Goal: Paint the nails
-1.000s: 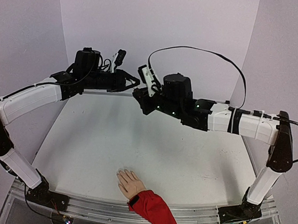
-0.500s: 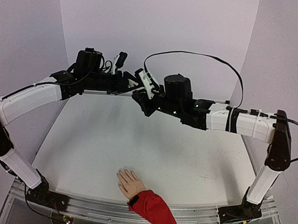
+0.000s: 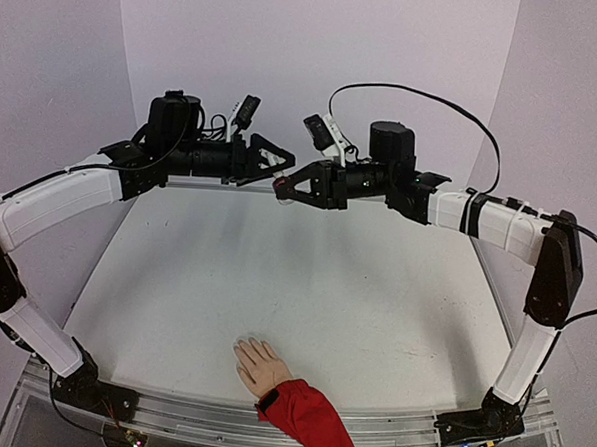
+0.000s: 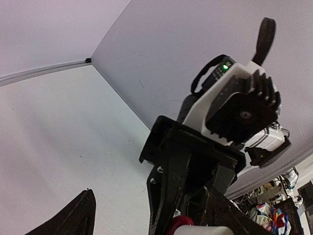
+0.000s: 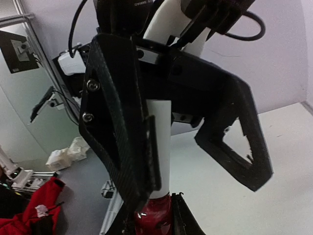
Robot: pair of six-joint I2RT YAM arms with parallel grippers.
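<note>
The small beige mannequin hand (image 3: 259, 363) with its red sleeve (image 3: 306, 416) lies palm down at the table's near edge. The nails are too small to make out. High over the far side, my right gripper (image 3: 282, 187) (image 5: 152, 221) is shut on the dark-red polish bottle (image 5: 151, 216) (image 4: 179, 225). The bottle's white cap (image 5: 159, 147) (image 4: 211, 230) reaches between the fingers of my left gripper (image 3: 271, 162) (image 4: 146, 205). That gripper is open: one finger (image 5: 120, 127) lies along the cap, the other (image 5: 234, 147) stands well off it.
The white table (image 3: 305, 294) is walled by pale panels (image 3: 318, 44) at the back and sides. The right arm's black cable (image 3: 425, 95) loops above its wrist. A metal rail (image 3: 218, 420) runs along the near edge by the arm bases.
My left gripper went from shut to open around the cap. The right arm swung up and straightened, its gripper now pointing left with the bottle still in it.
</note>
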